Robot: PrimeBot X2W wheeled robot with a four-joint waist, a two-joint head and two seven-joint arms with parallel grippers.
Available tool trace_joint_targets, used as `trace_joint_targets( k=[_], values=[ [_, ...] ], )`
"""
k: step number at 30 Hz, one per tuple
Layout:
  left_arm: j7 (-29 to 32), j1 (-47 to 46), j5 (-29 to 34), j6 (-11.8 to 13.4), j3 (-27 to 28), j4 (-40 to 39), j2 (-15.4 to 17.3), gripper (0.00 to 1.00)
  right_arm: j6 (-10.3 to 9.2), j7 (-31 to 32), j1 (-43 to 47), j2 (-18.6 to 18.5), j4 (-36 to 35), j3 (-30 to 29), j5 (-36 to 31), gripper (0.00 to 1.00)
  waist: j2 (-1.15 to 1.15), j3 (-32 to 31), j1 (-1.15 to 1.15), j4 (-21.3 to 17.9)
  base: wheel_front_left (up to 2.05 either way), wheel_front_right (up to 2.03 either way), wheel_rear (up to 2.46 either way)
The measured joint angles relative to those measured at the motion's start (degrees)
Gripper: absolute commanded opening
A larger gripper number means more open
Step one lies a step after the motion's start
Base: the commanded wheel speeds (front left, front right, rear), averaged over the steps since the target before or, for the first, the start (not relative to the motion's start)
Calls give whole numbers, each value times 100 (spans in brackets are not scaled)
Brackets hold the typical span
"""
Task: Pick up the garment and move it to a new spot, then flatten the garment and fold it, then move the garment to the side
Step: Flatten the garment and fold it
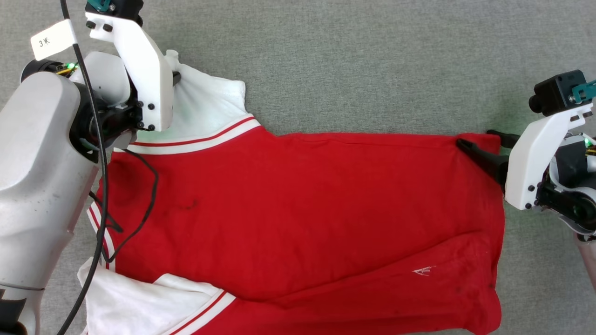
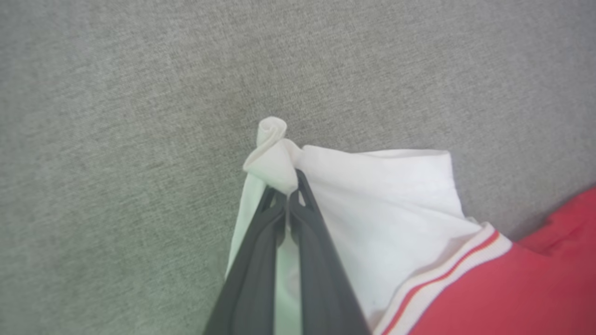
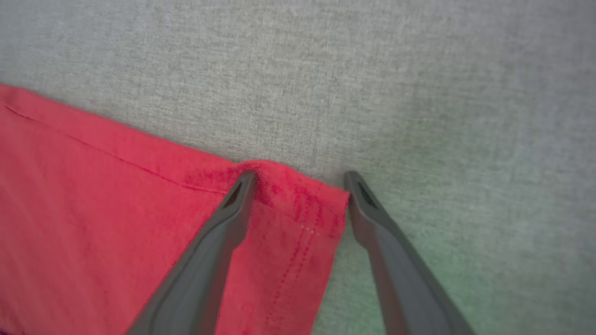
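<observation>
While garment [image 1: 298,209] lies spread nearly flat on grey surface [image 1: 372,56], I judge flattening underway. Left gripper [image 2: 287,197] clenched on white sleeve tip [image 2: 272,139]; right gripper [image 3: 300,181] gaping astride hem corner [image 3: 321,204]. Fold and side move not yet done.

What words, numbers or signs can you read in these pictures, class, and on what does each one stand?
"3", followed by a handwritten mark that may be "米": on the white tag fixed to the black cable.
White logo on the red garment: too small to read.
Both wrist views: no text to read.
</observation>
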Motion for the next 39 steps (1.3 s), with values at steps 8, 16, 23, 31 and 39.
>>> trace_joint_targets(
  k=[8,16,23,31,39],
  values=[
    [-208,46,-20,-57,23,24,1,0,2,26,-80,-145,66,233,214,0,0,-68,0,68,0,0,0],
    [-724,389,-127,-71,250,-180,115,0,15,-519,-4,-190,16,-19,231,0,0,-292,0,121,0,0,0],
    [-1432,1413,-276,74,590,-831,460,0,13,-948,461,-138,-178,-321,69,0,0,-665,0,164,0,0,0],
    [-2341,3082,-466,499,995,-1817,684,0,12,-1391,1361,142,-326,-543,-166,0,0,-1127,0,224,0,0,0],
    [-2997,4823,-675,965,1155,-2544,599,0,12,-1814,2167,401,-226,-630,-299,0,0,-1548,0,310,0,0,0]
  ],
)
